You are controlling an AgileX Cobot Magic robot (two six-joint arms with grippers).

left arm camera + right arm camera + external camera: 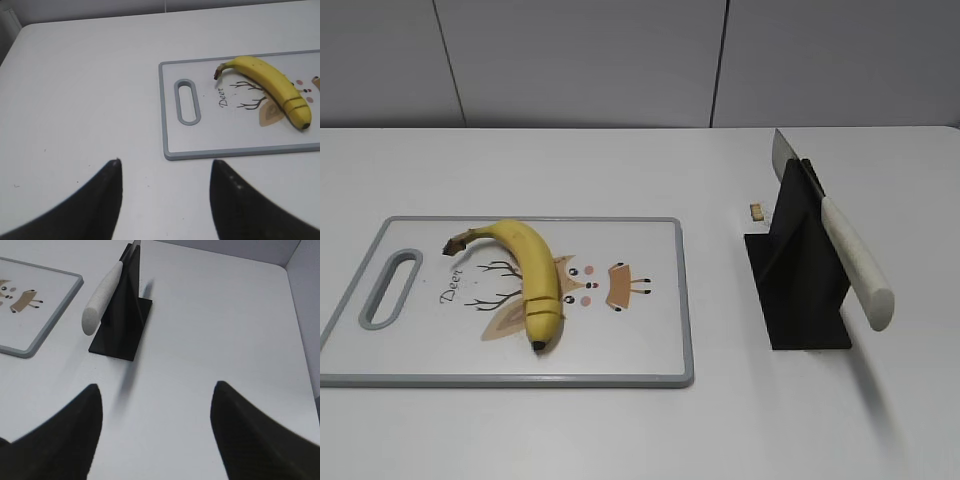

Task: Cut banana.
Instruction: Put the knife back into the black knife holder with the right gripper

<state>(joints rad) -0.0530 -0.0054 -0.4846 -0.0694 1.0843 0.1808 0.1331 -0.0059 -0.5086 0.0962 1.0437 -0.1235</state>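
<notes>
The yellow banana [528, 270] lies on a white cutting board [630, 340] with a grey rim, stem to the far left, black tip toward me; it also shows in the left wrist view [272, 85]. A knife with a white handle [855, 260] rests in a black stand [800, 290] to the right of the board, handle pointing toward me; the right wrist view shows the handle [102, 297]. My left gripper [165, 165] is open and empty over bare table, left of the board. My right gripper [157, 390] is open and empty, in front of the stand. Neither gripper shows in the exterior view.
The board [240, 150] has a grey handle slot [186, 100] at its left end and a tan deer print [610, 285]. A small tan piece [756, 211] lies behind the stand. A wall runs along the table's far edge.
</notes>
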